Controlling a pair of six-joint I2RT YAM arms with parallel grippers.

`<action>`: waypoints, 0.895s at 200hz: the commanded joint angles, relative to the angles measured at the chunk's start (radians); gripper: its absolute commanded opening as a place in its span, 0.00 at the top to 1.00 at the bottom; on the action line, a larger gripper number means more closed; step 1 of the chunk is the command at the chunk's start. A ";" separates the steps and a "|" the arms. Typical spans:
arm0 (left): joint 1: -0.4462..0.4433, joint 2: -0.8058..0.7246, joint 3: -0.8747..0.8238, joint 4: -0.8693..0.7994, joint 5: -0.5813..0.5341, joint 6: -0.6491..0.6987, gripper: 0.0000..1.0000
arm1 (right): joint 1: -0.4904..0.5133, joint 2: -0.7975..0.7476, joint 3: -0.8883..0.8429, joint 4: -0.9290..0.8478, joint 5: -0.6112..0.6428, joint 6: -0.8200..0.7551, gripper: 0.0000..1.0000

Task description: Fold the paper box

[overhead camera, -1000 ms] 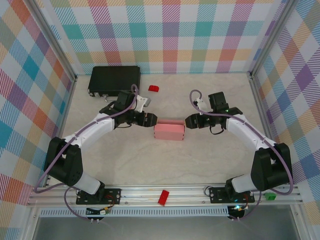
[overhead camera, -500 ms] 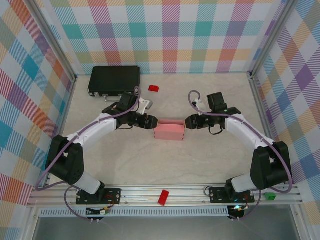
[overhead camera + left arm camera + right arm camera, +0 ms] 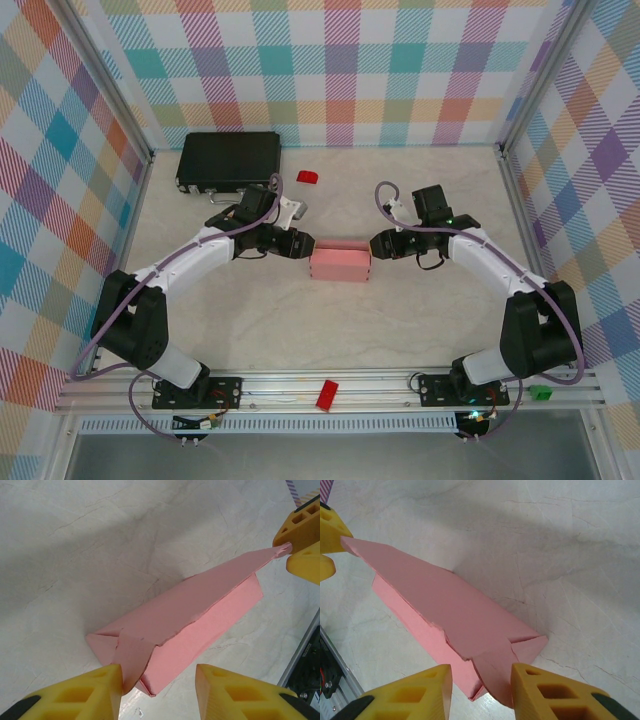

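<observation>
Top external: light-pink thin-card paper box at frame centre on pale marbled table, short ends facing left gripper and right gripper. Black hard case upper left, small red block near it, second red block on bottom rail. Wrist views add ragged lid edge and pointed end flaps. Each claw part-way apart, straddling one flap: one yellow finger touching, other clear, nothing clamped.

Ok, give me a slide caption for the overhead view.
Pink paper box bracketed end to end by the left gripper and right gripper.
</observation>
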 commanded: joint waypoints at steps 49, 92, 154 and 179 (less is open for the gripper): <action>-0.012 0.030 0.006 -0.029 0.019 0.008 0.63 | 0.011 0.010 -0.010 0.009 -0.007 0.013 0.66; -0.012 0.023 0.006 -0.041 -0.006 0.010 0.63 | 0.012 -0.002 -0.017 -0.003 0.030 0.006 0.62; -0.012 0.018 0.003 -0.050 -0.015 0.013 0.63 | 0.012 -0.023 -0.027 -0.034 0.064 -0.012 0.61; -0.012 0.015 0.001 -0.052 -0.017 0.013 0.63 | 0.012 -0.031 -0.030 -0.042 0.066 -0.015 0.63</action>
